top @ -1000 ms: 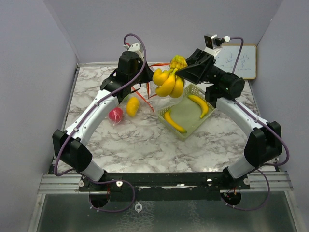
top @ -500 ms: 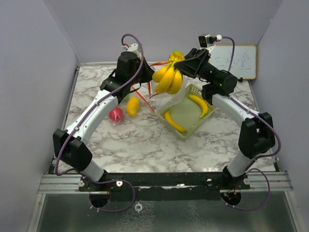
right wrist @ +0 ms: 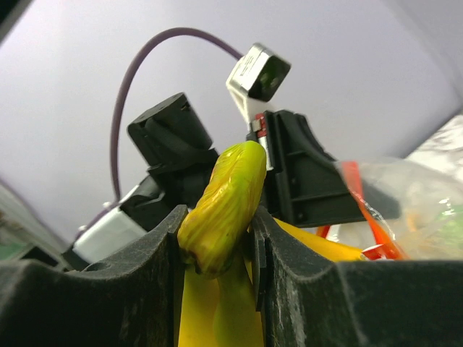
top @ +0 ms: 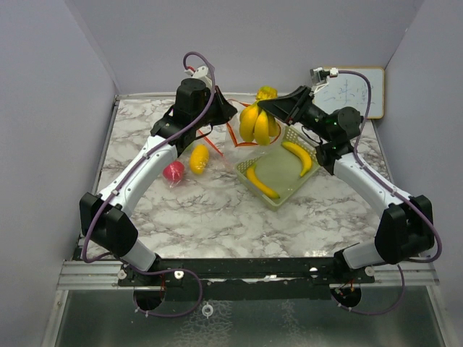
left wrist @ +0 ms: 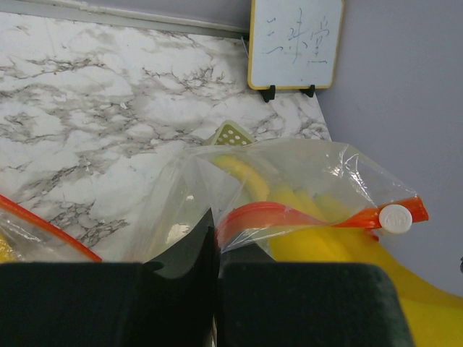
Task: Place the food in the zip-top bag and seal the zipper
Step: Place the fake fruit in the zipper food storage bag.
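My right gripper is shut on the green-yellow stem of a banana bunch and holds it above the table's back, over the clear zip-top bag. My left gripper is shut on the bag's orange zipper edge, holding it up; the white slider sits at the far end. Yellow bananas show through the plastic. Two single bananas lie in the pale green mesh tray. A small yellow piece and a red-pink fruit lie on the marble. The orange and the green apple do not show clearly.
A small whiteboard leans on the back wall at the right and also shows in the left wrist view. Grey walls close the left, back and right sides. The tray lies in front of the bag and to its right.
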